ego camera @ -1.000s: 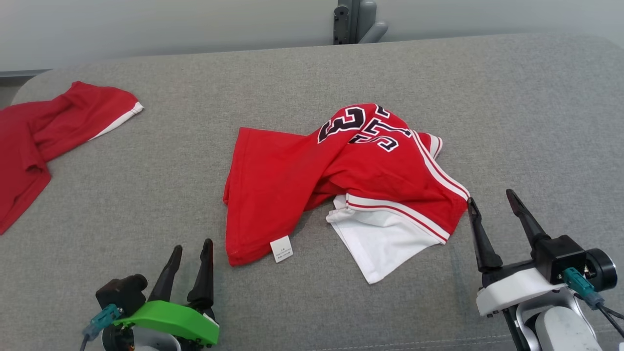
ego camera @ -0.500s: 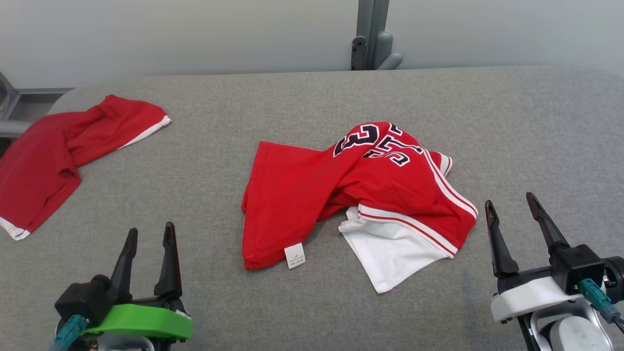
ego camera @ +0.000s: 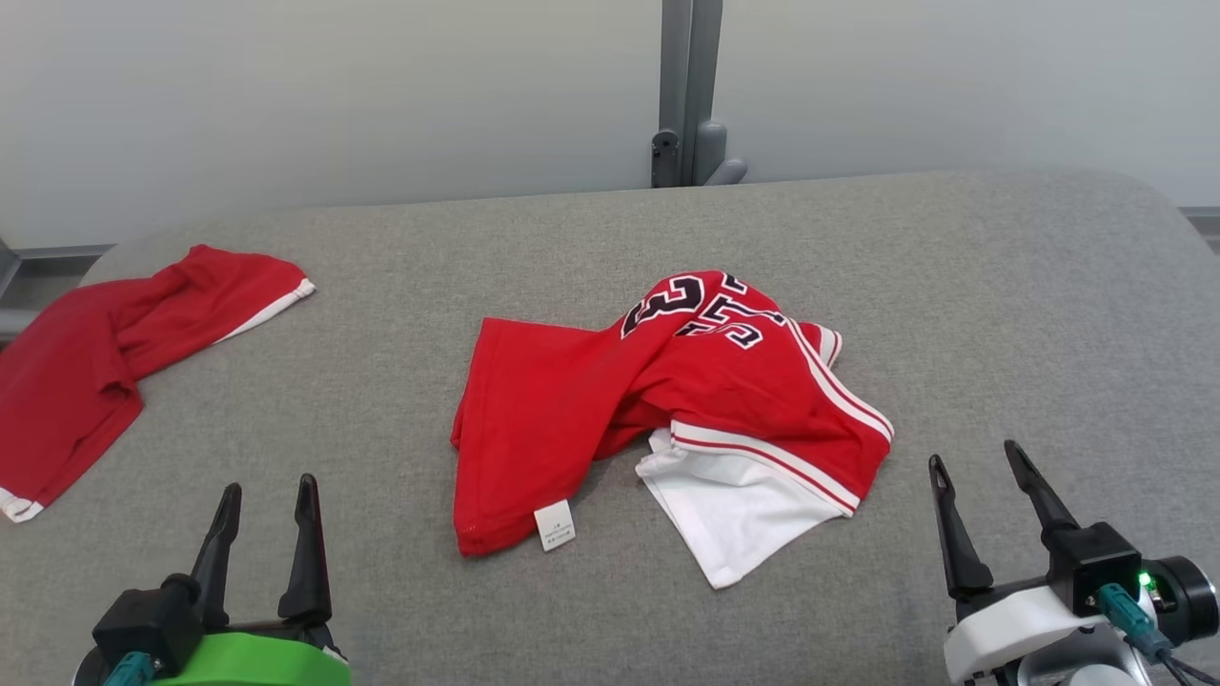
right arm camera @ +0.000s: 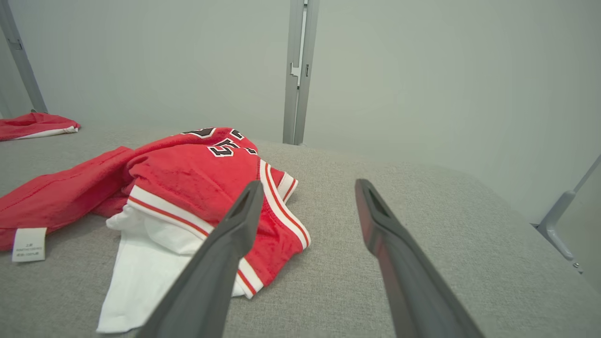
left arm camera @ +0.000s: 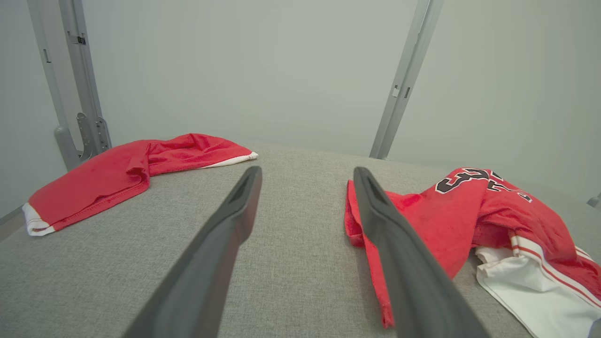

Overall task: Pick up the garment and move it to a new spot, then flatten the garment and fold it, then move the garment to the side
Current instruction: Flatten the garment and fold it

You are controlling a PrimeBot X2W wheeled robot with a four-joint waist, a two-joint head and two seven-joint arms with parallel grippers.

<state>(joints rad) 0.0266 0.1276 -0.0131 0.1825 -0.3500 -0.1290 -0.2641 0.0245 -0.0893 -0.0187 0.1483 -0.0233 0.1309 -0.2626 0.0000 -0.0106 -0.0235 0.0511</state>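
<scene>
Lying crumpled at the middle of the desk, the garment sits ahead of and between two end effectors poised at the near edge, both with fingers spread wide and holding nothing. The right end effector is the nearer, its fingertips just beside the striped hem on the heap's right side. The left end effector stands farther off, toward the near-left corner, with bare desk between it and the garment's near-left corner, where a small white label shows. The heap reaches roughly as far front to back as side to side. The garment is soft red knit with a slightly fuzzy face, trimmed in white-and-red stripes and printed with black-and-white numerals on its raised far fold; a smooth white panel spills toward the near edge. The desk is covered in coarse grey woven fabric and has rounded corners. A second red cloth lies rumpled at the left edge, well apart.
</scene>
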